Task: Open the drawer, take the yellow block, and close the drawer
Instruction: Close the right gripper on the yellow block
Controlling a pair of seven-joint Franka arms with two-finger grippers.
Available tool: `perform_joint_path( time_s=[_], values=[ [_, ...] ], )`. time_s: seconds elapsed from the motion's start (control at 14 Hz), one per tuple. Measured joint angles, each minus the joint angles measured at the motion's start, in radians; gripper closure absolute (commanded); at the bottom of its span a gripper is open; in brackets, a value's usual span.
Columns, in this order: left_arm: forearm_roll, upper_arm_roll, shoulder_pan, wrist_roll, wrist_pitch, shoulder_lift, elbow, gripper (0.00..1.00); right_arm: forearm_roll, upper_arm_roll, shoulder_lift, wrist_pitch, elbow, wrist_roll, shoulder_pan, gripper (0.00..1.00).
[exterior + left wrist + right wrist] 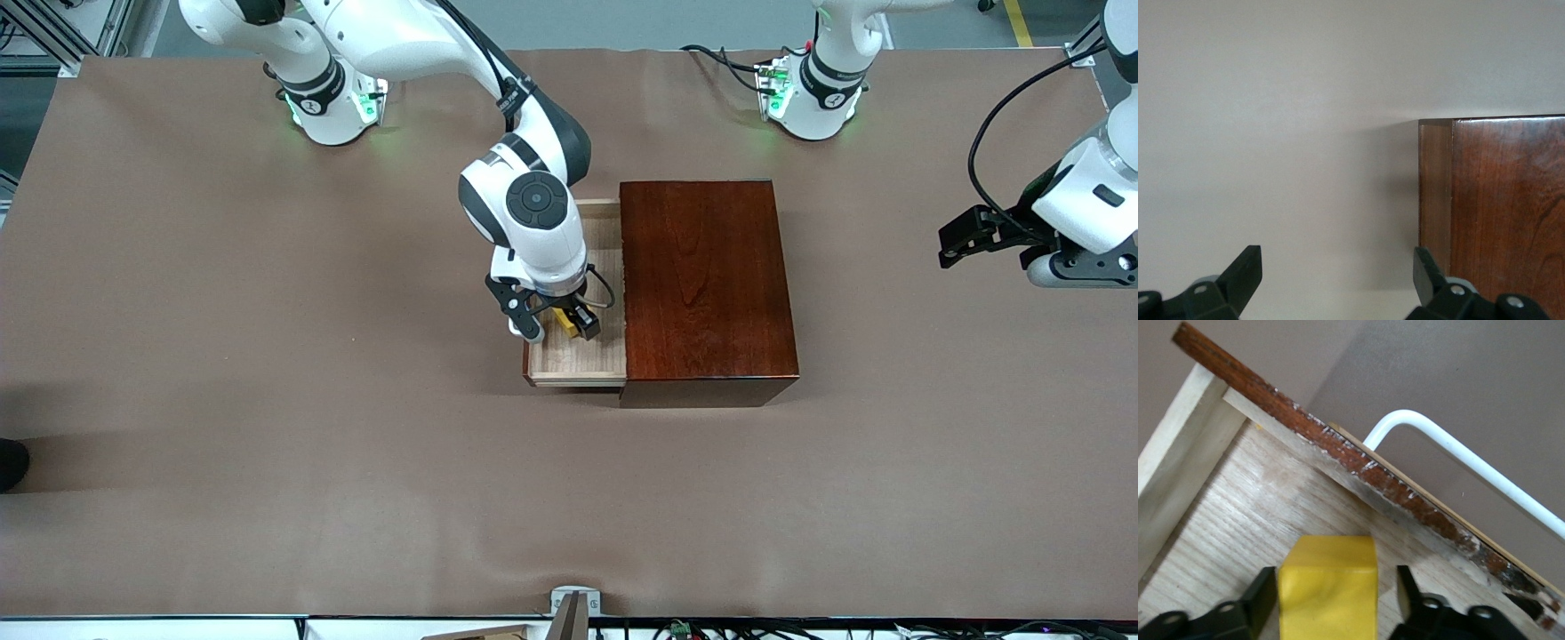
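Nearest the front camera, pulled out of the box (pixel 702 284) toward the right arm's end of the table (pixel 267 400): the drawer (pixel 576 363), pale wood floor bare at its near end, dark front and white handle (pixel 1458 450) plain in the right wrist view. A little farther in, on that floor: the yellow block (pixel 1330 590), small, square-edged, probably light and rigid, smooth-faced enough to slip under a weak pinch. Best taken across two opposite flat sides, low and centred, so no twisting on the lift. Directly over it, inside the drawer: the right gripper (pixel 553 326), wrist pointing straight down, forearm arching in from its base at the top of the front view, jaws straddling the block with one dark finger close at each side, a sliver of gap visible on at least one side, so judged set around it and not yet pinching. Hardly any squeeze likely needed, only a level closing. Toward the left arm's end of the table, well apart from the box: the left gripper (pixel 965 236), up in the air over bare table, waiting, jaws spread wide and holding nothing, the box corner visible ahead in its wrist view.
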Motion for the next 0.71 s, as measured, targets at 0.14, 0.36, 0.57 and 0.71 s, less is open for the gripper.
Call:
perform_joint_path(
  time_s=[0.14,0.36,0.57,0.71],
  values=[
    [0.0,0.0,0.0,0.0,0.0,0.0,0.0,0.0,0.0,0.0,0.0,0.0,0.001,-0.018,0.0,1.0],
    [0.0,0.0,0.0,0.0,0.0,0.0,-0.001,0.0,0.0,-0.001,0.0,-0.002,0.011,-0.041,0.0,1.0],
    [0.0,0.0,0.0,0.0,0.0,0.0,-0.001,0.0,0.0,-0.005,-0.002,-0.062,0.088,-0.041,-0.012,1.0],
    [0.0,0.0,0.0,0.0,0.0,0.0,-0.001,0.0,0.001,-0.005,-0.006,-0.105,0.149,-0.041,-0.028,1.0]
  ],
)
